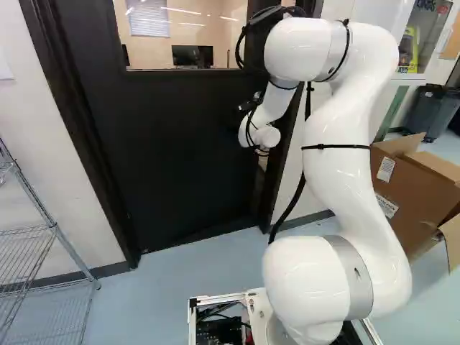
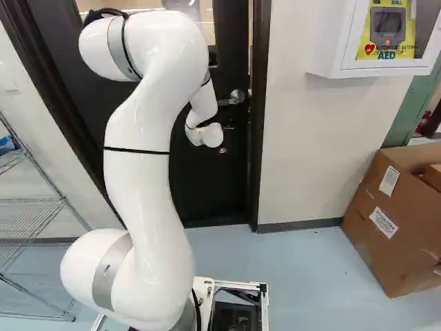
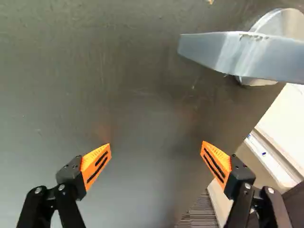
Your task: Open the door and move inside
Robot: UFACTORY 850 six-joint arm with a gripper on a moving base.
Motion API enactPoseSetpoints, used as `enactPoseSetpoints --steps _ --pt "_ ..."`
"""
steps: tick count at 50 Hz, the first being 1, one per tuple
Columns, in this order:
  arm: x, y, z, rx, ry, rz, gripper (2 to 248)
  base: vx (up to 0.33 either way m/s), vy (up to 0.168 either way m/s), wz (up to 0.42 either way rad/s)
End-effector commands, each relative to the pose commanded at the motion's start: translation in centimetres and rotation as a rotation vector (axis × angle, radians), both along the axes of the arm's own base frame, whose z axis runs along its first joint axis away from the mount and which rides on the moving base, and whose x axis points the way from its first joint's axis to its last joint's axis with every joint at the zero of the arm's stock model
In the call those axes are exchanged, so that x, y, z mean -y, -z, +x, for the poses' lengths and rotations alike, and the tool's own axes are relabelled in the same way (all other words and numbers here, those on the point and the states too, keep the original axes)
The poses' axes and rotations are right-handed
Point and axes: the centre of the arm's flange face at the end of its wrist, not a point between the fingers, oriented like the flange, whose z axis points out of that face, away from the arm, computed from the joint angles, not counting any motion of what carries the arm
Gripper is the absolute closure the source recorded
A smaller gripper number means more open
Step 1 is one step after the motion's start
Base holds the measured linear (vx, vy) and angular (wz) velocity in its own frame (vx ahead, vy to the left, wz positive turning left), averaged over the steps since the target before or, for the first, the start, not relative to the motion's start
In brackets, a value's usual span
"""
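Tool (image 3: 156,144) nearest the wrist lens: two fingers spread wide, orange pads (image 3: 96,166) well apart, nothing gripped between them. Dark door (image 1: 180,144) ahead of it, filling most of the wrist view. Metal lever handle (image 3: 237,54) on the door, off to one side of the tool and past the fingertips, touching neither. Beyond the door's edge I note a pale strip of the space behind; door reads as slightly ajar.

Base views: my arm (image 2: 141,165) rises, bends over at the top and comes down near the door, wrist (image 2: 207,135) a little below the handle. Window (image 1: 230,43) in the door's upper part; a dark monitor (image 1: 192,56) seen through it. Dark door frame (image 2: 262,138) around the door. Wire rack (image 1: 54,233) at the left of both base views. At the right of the right base view, open cardboard box (image 2: 386,227) on the blue-grey floor (image 2: 296,269), white wall cabinet (image 2: 327,34) higher up on the wall.
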Motion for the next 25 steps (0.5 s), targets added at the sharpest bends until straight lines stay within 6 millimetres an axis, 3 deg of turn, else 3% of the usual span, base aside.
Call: enactPoseSetpoints --steps 25 --pt "-1.0 0.7 4.0 0.033 -0.020 -0.003 3 0.000 0.000 0.000"
